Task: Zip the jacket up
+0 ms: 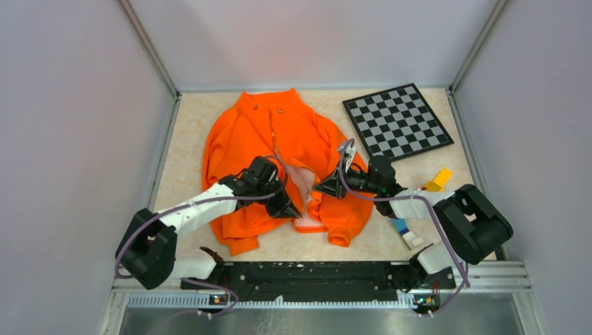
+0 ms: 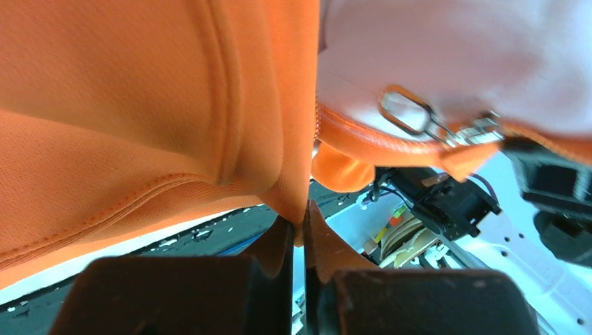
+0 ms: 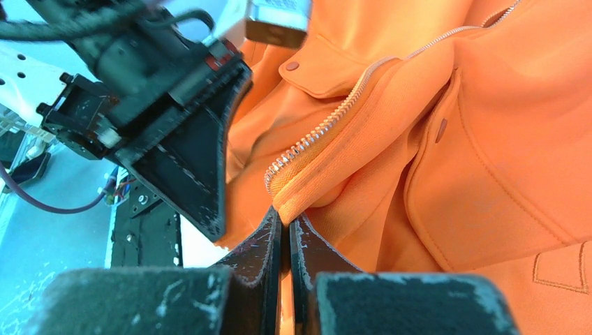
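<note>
The bright orange jacket (image 1: 279, 139) lies on the table, collar at the far end, front open below the chest with pale pinkish lining (image 1: 301, 180) showing. My left gripper (image 1: 290, 209) is shut on the left front edge near the hem (image 2: 297, 195), lifted off the table. The metal zipper pull (image 2: 405, 112) hangs by the lining in the left wrist view. My right gripper (image 1: 327, 188) is shut on the right front edge (image 3: 293, 199) just below the end of the pale zipper teeth (image 3: 328, 125). A flap chest pocket with a snap (image 3: 292, 66) shows beyond.
A black and grey chessboard (image 1: 395, 120) lies at the back right. A yellow block (image 1: 438, 180) and a small blue and white item (image 1: 407, 234) lie on the right by the right arm. The black base rail (image 1: 307, 272) runs along the near edge. Grey walls enclose the table.
</note>
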{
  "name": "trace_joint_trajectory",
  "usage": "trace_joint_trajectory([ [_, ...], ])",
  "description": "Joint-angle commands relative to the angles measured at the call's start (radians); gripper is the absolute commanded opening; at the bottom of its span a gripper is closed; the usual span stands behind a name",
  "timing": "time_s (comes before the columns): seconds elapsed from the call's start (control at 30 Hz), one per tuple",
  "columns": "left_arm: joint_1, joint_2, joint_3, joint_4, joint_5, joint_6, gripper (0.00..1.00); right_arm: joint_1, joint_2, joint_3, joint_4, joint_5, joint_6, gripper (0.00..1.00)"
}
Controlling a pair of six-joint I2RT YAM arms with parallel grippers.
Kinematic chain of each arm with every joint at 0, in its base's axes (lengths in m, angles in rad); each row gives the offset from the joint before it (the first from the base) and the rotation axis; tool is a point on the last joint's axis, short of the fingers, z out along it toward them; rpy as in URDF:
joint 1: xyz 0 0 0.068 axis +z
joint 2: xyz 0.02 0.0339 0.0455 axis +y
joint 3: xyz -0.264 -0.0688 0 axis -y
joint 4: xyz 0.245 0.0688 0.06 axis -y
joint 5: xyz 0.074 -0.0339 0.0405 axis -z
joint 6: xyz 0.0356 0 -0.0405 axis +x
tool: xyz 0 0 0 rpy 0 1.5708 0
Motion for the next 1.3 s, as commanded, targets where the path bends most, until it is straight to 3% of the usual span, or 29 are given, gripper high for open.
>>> trace_joint_trajectory([
  [0.0,0.015,-0.147,-0.038,0.054,0.017,0.044,0.03,0.008,-0.03,0.002,0.022,0.002,-0.015,0.0],
  [0.23,0.053,-0.337,-0.164,0.25,0.112,0.091,0.0,0.017,-0.017,0.008,0.029,-0.004,-0.012,0.0],
  [0.33,0.054,-0.383,-0.207,0.385,0.083,0.197,0.0,0.033,-0.016,0.009,0.052,-0.015,0.012,0.0],
  [0.5,0.054,-0.482,-0.351,0.74,-0.014,0.421,0.0,0.043,0.014,0.002,0.187,-0.085,0.121,0.0],
  [0.7,0.053,-0.667,-0.624,1.236,-0.146,0.551,0.0,0.043,0.08,-0.001,0.368,-0.197,0.191,0.0],
  [0.93,0.053,-0.734,-0.621,1.218,-0.075,0.735,0.0,0.045,0.144,-0.001,0.608,-0.337,0.264,0.0],
  [1.13,0.052,-0.676,-0.622,1.324,0.027,0.744,0.0,0.045,0.208,0.009,0.846,-0.382,0.335,0.0],
  [1.27,0.053,-0.641,-0.639,1.388,0.051,0.732,0.0,0.054,0.235,0.026,0.879,-0.389,0.348,0.0],
])
